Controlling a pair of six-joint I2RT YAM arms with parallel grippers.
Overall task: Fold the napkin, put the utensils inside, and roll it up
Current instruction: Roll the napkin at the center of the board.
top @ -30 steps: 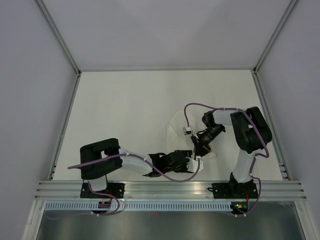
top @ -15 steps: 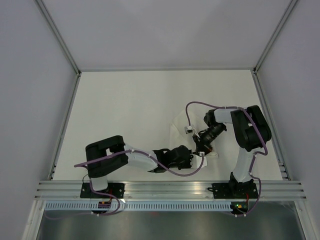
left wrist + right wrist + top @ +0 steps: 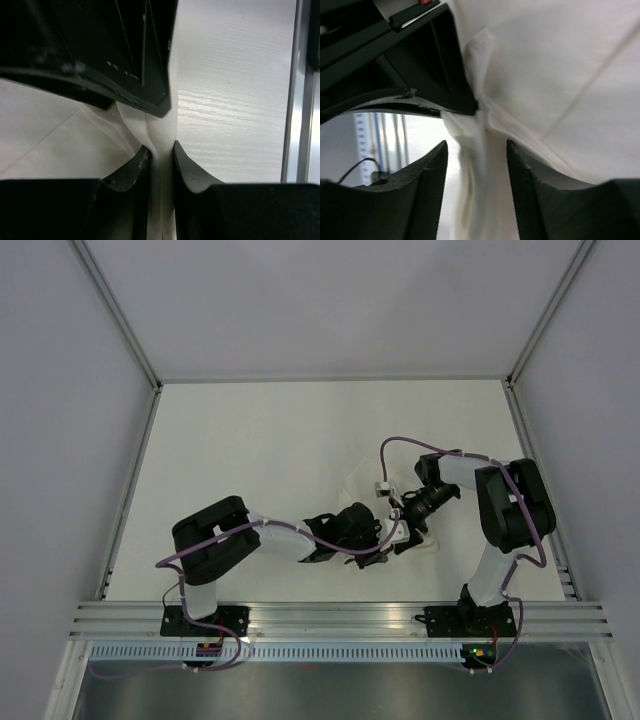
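Left wrist view: the left gripper (image 3: 160, 150) is pinching a bunched fold of the single soft white napkin (image 3: 60, 145).
The cloth is lying creased on the pale, grained tabletop (image 3: 230, 100); the left arm (image 3: 280, 537) and right arm (image 3: 508, 505) are reaching inward over it, and the right gripper (image 3: 476, 147) is standing open, its two curved dark fingers (image 3: 425, 180) straddling the crumpled edge.

We look down from above and behind the bases (image 3: 205, 620), which sit at 6 o'clock, over the table (image 3: 250, 460) running to 12. Each wrist view sits very close — its fingers (image 3: 132, 172) rise from 6 o'clock toward the napkin (image 3: 160, 140). All three share that bunched fold, near 5 o'clock from above.
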